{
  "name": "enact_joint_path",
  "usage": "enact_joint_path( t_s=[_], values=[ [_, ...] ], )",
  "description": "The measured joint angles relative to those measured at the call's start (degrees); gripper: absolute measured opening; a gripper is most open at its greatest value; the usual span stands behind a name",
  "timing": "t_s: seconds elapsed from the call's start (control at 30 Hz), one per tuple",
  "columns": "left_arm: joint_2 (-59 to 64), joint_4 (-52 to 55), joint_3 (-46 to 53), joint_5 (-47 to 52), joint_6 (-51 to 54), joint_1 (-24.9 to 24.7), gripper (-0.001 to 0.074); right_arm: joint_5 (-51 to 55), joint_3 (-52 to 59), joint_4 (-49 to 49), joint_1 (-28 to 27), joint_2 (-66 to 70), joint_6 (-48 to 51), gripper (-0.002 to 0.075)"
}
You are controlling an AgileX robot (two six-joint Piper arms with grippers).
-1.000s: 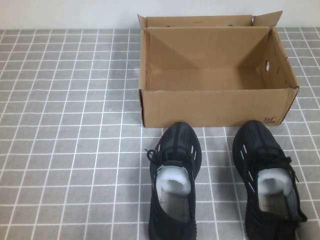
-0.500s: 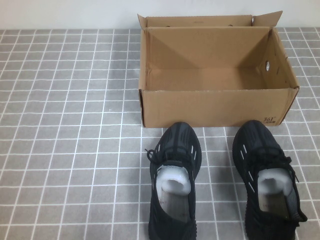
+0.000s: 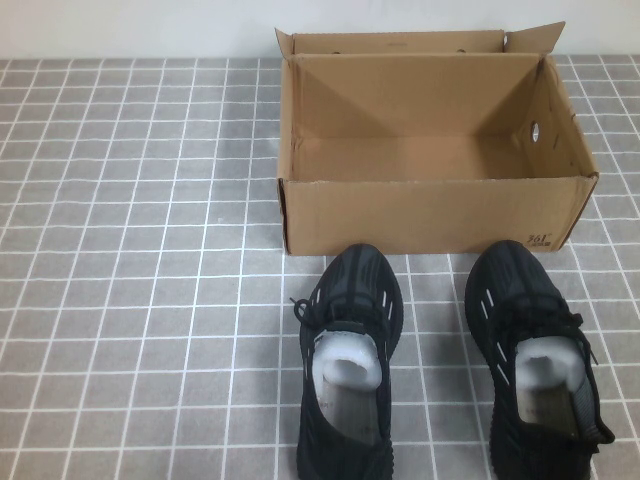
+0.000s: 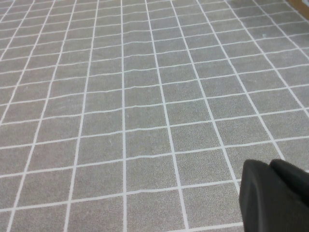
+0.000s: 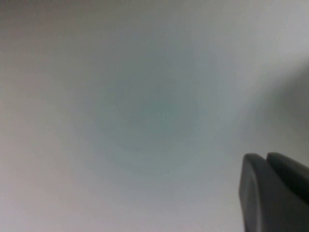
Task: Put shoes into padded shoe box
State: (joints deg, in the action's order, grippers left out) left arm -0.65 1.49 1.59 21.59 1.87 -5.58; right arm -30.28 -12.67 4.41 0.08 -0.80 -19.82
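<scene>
The brown cardboard shoe box point(image 3: 430, 215) stands open at the back right of the table, its inside bare. Two black knit sneakers stand side by side just in front of it, toes toward the box: the left shoe point(image 3: 350, 300) and the right shoe point(image 3: 525, 300), each with white paper stuffing inside. Neither arm shows in the high view. My left gripper point(image 4: 269, 165) is shut and empty above bare tiled cloth. My right gripper point(image 5: 266, 157) is shut and empty, facing a plain pale surface. No shoe shows in either wrist view, only a corner of the box at the top right of the left one.
A grey tiled cloth with white grid lines point(image 3: 140, 250) covers the table. A pale wall point(image 3: 130, 25) runs along the far edge behind the box. The box's back flap point(image 3: 400, 42) stands upright.
</scene>
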Motion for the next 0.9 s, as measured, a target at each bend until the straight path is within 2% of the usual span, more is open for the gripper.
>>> enact_joint_path(
  t_s=[0.2, 0.43, 0.57, 0.77, 0.9],
  values=[
    [0.0, 0.0, 0.0, 0.0, 0.0, 0.0, -0.0004, 17.81, -13.9, -1.71, 0.0, 3.73, -0.01, -0.0008],
    [0.0, 0.0, 0.0, 0.0, 0.0, 0.0, -0.0004, 41.32, -25.4, -1.42, 0.0, 17.35, 0.66, -0.0008],
    [0.0, 0.0, 0.0, 0.0, 0.0, 0.0, -0.0004, 43.3, -25.79, 0.15, 0.0, 22.49, 3.26, -0.0008],
    [0.0, 0.0, 0.0, 0.0, 0.0, 0.0, -0.0004, 45.07, -25.84, -5.74, 0.0, 28.49, 3.58, -0.0008],
    [0.0, 0.0, 0.0, 0.0, 0.0, 0.0, -0.0004, 48.27, -25.93, -7.13, 0.0, 32.34, 7.85, -0.0008]
  ],
)
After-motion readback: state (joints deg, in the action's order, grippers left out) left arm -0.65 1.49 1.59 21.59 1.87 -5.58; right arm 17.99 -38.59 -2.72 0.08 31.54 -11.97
